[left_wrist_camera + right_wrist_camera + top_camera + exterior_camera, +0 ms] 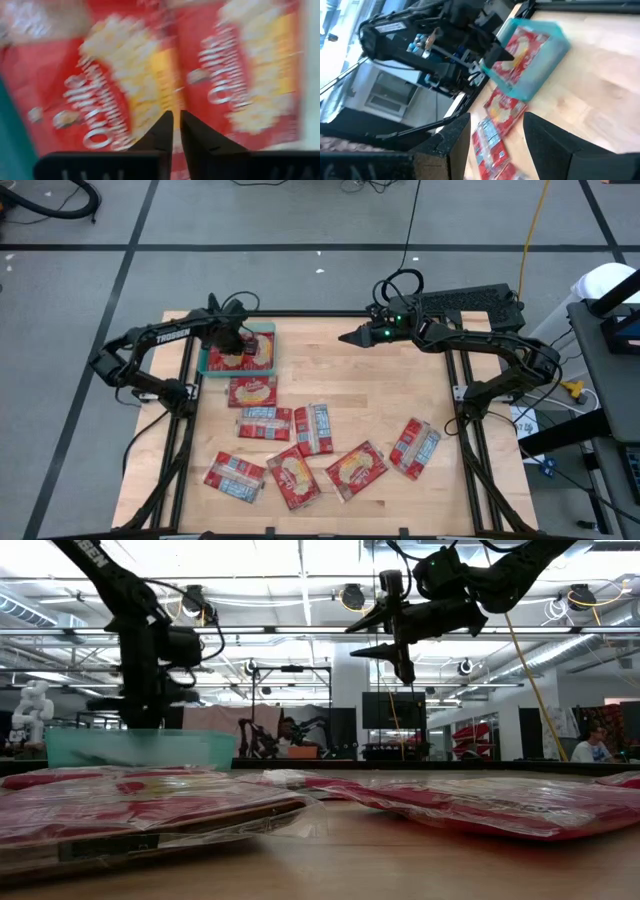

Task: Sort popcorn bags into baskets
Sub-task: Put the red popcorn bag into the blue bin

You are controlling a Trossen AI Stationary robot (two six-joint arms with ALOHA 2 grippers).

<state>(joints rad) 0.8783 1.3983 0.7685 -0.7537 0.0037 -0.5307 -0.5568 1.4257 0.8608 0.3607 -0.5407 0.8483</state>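
I have the left gripper [238, 340] down over the teal-green basket [207, 361] at the far left part of the table, its arm folded back from the left edge and the wrist pointing nearly straight down. In the left wrist view its two dark fingers [160, 132] stand almost together with only a thin slit between them and nothing caught there; right beneath them lie two red popcorn bags [125, 100] side by side in the basket, popcorn pictures up.

The right gripper [352, 337] hangs well above the far middle of the table, arm stretched in from the right side, fingers apart and empty.

On the light wooden table [420, 390], one bag [252, 391] lies just beside the basket's near edge. Further toward me, two more [266, 423] sit next to each other, then a loose row of three near the front, and one [414, 448] off to the right, apart from the others.

Around the table I see grey floor with dark lines. In the low view the room behind holds racks, screens and a seated person [590, 745] at the far right.
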